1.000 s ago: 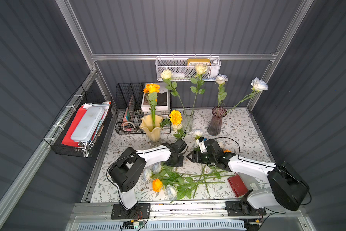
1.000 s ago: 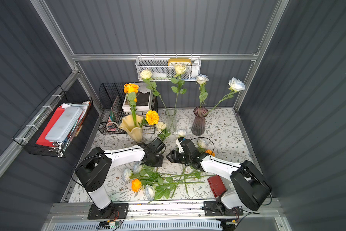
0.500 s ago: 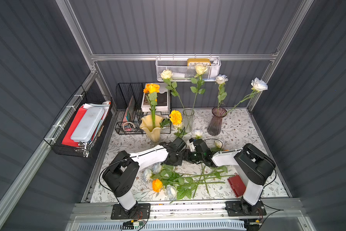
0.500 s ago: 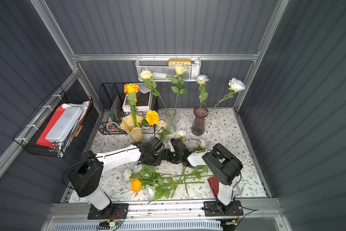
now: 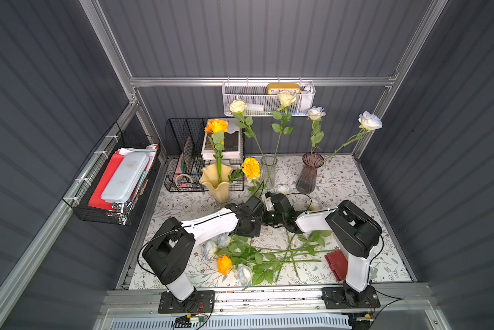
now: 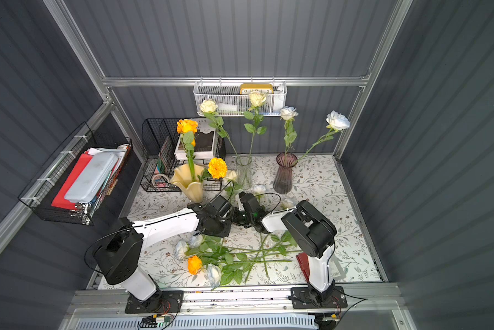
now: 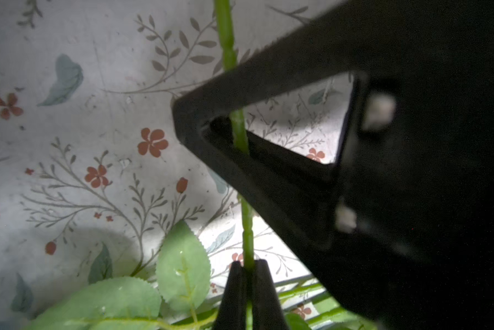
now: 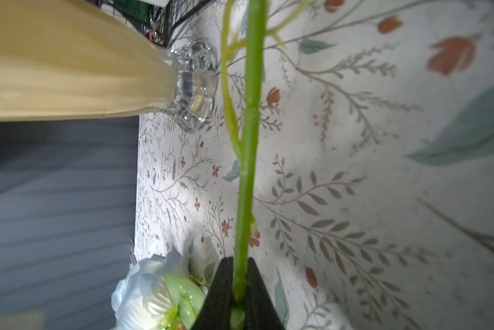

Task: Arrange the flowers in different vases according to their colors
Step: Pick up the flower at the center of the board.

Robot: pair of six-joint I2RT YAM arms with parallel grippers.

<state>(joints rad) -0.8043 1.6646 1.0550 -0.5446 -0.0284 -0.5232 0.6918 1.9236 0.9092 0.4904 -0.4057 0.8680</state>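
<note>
A dark ribbed-wall booth is seen, w/ a floral tablecloth (image 5: pixel 354 200) over the bench. Three vases are stood at the back: the yellow vase (image 5: pixel 220 191) w/ orange blooms, the clear cylinder (image 5: pixel 269 171) w/ two cream roses, and the purple vase (image 5: pixel 307 178) w/ two white roses. A loose pile of flowers (image 5: pixel 254 257) is left lying near the front edge.

At ctr, both arms are met tip to tip on one green stem (image 7: pixel 247 228). The left gripper (image 7: pixel 248 267) is clamped on it, fingers together w/ only the stem btwn them. The right gripper (image 8: pixel 239 261) is likewise pinched shut on it, its hold set just further along the same stem, as the left wrist view shows. The flower is thus held at two points close together, seemingly off the cloth.

In the top views the stem's long axis appears to run up and back from the fingers toward a cream bloom (image 6: pixel 231 175), just beside the cylinder and the marigold (image 6: pixel 217 168). That this bloom belongs to the held stem can't be confirmed, but it is judged likely. If so, the cylinder is the target. It lies behind the fingers, slightly to the right-arm side, so the right gripper is judged nearer. A handover is prob. in hand, w/ the left hold due to be let go.
</note>
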